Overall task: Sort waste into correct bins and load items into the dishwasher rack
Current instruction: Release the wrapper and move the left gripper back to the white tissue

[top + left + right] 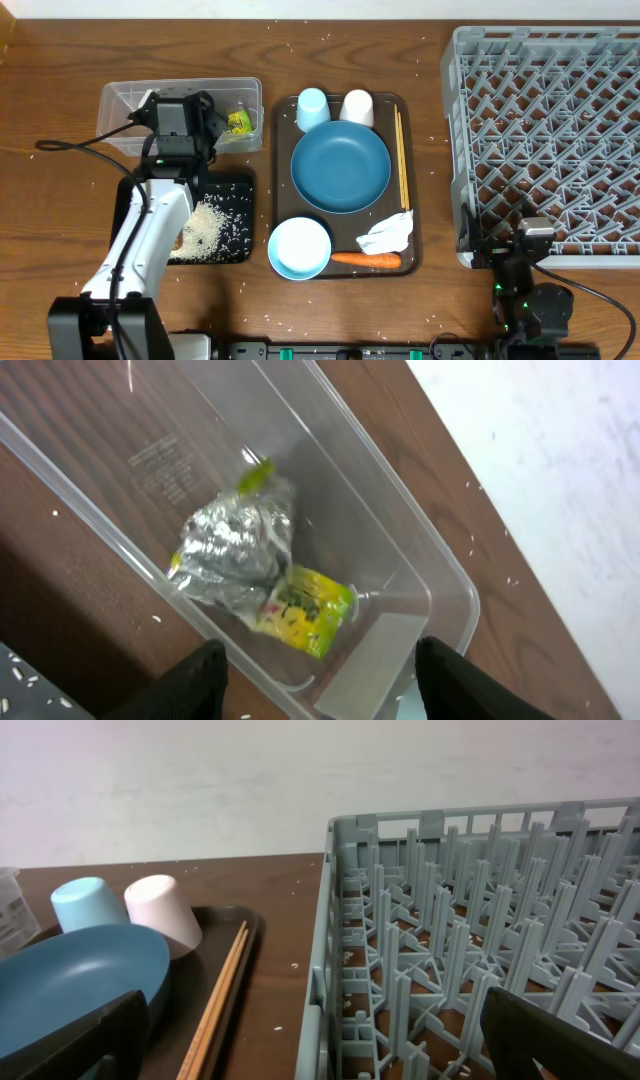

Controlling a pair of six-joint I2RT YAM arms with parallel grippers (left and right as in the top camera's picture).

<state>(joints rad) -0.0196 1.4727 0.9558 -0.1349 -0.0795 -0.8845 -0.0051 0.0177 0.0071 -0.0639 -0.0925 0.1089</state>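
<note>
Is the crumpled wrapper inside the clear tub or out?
Inside. The crumpled wrapper lies on the floor of the clear tub in the left wrist view; the left gripper hangs open above, holding nothing.

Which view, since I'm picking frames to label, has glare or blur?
Overhead: evenly lit, sharp, only soft shadows. Left wrist: glints on the foil wrapper and tub wall; the left fingers dark and blurred. Right wrist: rack sharp, the right fingers a soft black blur.

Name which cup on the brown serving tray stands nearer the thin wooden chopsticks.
The white cup; the light-blue cup stands on its other side, farther from the thin wooden chopsticks.
</note>
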